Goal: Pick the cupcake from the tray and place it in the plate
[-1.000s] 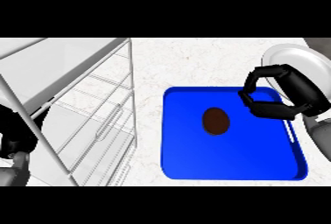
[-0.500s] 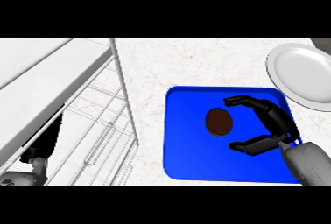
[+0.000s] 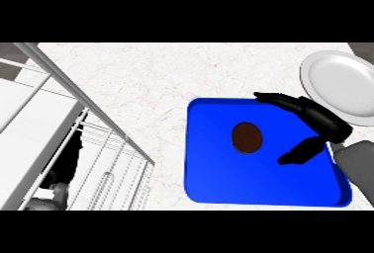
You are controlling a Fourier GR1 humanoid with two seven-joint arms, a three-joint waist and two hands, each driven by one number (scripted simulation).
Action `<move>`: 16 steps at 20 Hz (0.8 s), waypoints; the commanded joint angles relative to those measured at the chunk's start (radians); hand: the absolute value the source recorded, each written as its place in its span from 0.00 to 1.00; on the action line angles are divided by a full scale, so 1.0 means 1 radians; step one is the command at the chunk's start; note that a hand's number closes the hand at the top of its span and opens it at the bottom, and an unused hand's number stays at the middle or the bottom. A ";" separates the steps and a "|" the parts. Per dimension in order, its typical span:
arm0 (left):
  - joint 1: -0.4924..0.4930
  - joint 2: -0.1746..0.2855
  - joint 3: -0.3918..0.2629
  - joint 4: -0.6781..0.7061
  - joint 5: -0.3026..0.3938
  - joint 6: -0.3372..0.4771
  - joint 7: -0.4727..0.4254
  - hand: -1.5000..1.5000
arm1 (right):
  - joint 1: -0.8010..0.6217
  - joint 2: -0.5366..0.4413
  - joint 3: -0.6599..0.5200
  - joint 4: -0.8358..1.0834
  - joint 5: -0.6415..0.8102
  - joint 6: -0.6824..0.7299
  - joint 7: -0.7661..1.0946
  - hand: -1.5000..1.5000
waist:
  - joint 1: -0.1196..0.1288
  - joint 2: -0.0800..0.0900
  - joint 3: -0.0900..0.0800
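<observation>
Change: right hand (image 3: 315,124) has spread wider above the tray (image 3: 263,185).
Cupcake (image 3: 247,137): mid-tray, long axis near-to-far, just left of the hand, untouched.
Hand state: open, holding nothing.
Plate (image 3: 343,81): on the tabletop (image 3: 182,74), beyond the hand.

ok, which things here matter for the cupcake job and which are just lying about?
Job:
cupcake
blue tray
white plate
right hand, fingers open

Lying about:
white wire rack
marble counter
</observation>
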 commanded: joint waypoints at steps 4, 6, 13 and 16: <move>0.001 -0.034 -0.016 0.067 0.020 -0.036 0.029 0.50 | -0.130 -0.044 0.099 -0.018 0.126 0.144 0.201 0.00 | -0.005 0.013 -0.018; 0.057 -0.046 -0.038 0.017 0.005 -0.020 0.025 0.50 | -0.120 -0.038 0.152 -0.039 0.170 0.173 0.244 0.00 | -0.001 0.009 -0.018; -0.045 -0.061 -0.018 0.061 -0.018 -0.014 0.100 0.50 | -0.182 0.043 0.176 -0.001 0.217 0.262 0.364 0.00 | -0.010 0.013 -0.016; -0.039 -0.067 -0.024 0.046 -0.033 -0.013 0.117 0.50 | -0.190 0.078 0.171 0.020 0.226 0.283 0.376 0.00 | -0.007 0.013 -0.015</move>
